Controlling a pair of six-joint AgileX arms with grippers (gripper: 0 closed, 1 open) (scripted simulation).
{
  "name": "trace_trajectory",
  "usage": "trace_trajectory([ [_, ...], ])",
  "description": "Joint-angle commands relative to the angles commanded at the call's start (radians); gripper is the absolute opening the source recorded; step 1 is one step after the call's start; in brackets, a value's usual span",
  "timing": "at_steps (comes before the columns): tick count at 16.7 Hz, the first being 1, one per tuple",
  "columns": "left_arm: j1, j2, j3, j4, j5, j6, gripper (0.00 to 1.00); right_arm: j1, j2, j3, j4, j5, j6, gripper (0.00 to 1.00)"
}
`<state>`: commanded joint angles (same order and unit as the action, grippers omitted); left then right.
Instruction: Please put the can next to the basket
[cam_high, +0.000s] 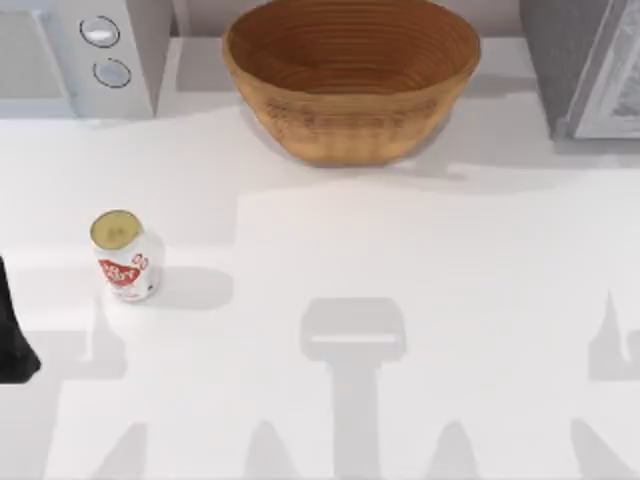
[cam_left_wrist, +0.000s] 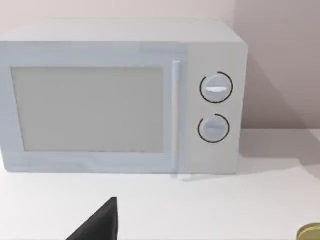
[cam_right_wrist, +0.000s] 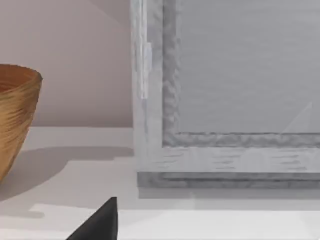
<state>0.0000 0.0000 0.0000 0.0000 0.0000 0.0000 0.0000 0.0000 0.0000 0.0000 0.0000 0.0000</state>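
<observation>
A: Where's the can (cam_high: 124, 256)?
B: Upright on the table (cam_high: 400, 240), just beside the left gripper (cam_high: 14, 335), well apart from the basket (cam_high: 350, 75) beyond.
A: Gripper wide or narrow?
B: Can't tell.

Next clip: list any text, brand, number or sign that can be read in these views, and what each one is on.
Can: white lettering on the red label, too blurred to read.
Microwave: two round knobs, no markings or numbers legible around them.
Basket: no text.
Grey appliance at the table's far right: no text.
Nothing here can be quoted as readable.
</observation>
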Motion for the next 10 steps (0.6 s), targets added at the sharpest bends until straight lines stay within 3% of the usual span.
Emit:
trace_trajectory([
  [5,-0.011,0.062,0.061,-0.050,0.002,0.023,1.00,0.000,0.000,0.000,0.000,0.000,0.000,1.00],
  [10,-0.053,0.375,0.348,-0.265,0.002,0.124,1.00,0.000,0.000,0.000,0.000,0.000,0.000,1.00],
])
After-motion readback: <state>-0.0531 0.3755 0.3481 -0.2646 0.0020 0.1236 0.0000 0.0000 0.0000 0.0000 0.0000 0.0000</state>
